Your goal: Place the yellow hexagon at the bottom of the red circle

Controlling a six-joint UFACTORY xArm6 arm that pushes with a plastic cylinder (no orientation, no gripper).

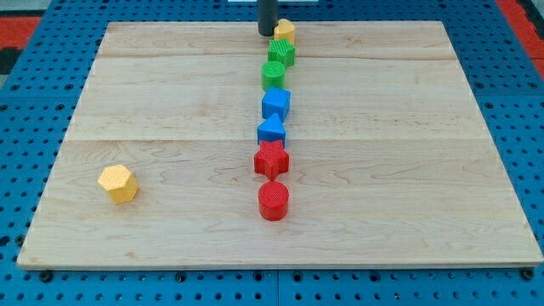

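The yellow hexagon (117,184) lies alone at the view's lower left of the wooden board (408,170). The red circle (274,201) stands at the lower end of a column of blocks in the board's middle. My tip (267,33) is at the view's top, just left of a yellow block (285,31) at the column's upper end, far from the hexagon and the red circle.
Above the red circle the column holds a red star (272,159), a blue triangle-like block (271,130), a blue block (276,104), a green round block (274,74) and a green block (281,52). A blue pegboard (34,102) surrounds the board.
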